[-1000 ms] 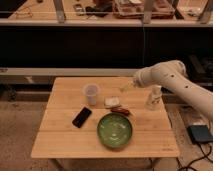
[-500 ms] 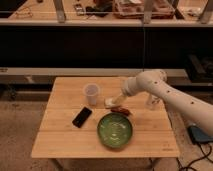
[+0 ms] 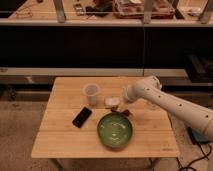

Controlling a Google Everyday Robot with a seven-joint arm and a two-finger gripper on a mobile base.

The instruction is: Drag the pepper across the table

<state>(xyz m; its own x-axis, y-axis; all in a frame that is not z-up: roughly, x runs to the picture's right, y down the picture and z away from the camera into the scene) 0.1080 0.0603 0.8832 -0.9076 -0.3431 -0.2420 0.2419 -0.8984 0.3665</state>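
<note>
Step in hand: approach. Pincer (image 3: 121, 106), jaws apart, centre of frame, just above pepper (image 3: 128, 112) on bench (image 3: 60, 135). Next, probably: lower onto pepper, drag across.

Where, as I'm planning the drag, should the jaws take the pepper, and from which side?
Across its slim middle, from above: the pepper lies flat on the table, hemmed by the green bowl and the white packet, so a sideways approach looks crowded. The gripper hangs close over it, jaws open.
</note>
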